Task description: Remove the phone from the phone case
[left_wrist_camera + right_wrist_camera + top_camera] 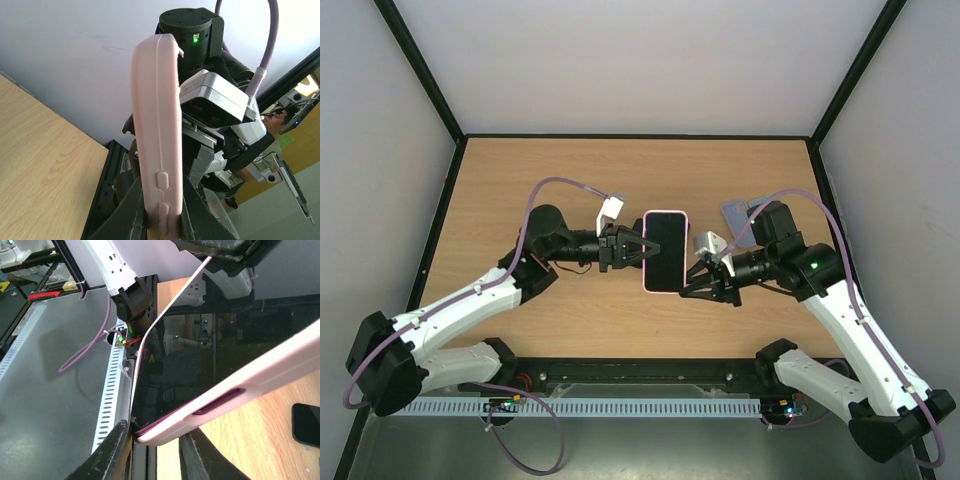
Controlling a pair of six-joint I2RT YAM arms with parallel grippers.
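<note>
The phone (666, 252), dark screen up, sits in its pink phone case (666, 213) and is held off the wooden table (520, 190) between both arms. My left gripper (638, 250) is shut on the case's left long edge. In the left wrist view the case (156, 125) stands up between the fingers (131, 210), side buttons facing the camera. My right gripper (692, 276) is at the near right corner. In the right wrist view its fingers (112, 450) press either side of the case's corner (165, 432), with the glossy screen (200, 355) above.
A grey flat object (735, 212) lies on the table at the back right, behind the right arm. A dark flat object (306, 422) rests on the wood to the right of the case. A black rail (640, 375) runs along the near edge. White walls enclose the table.
</note>
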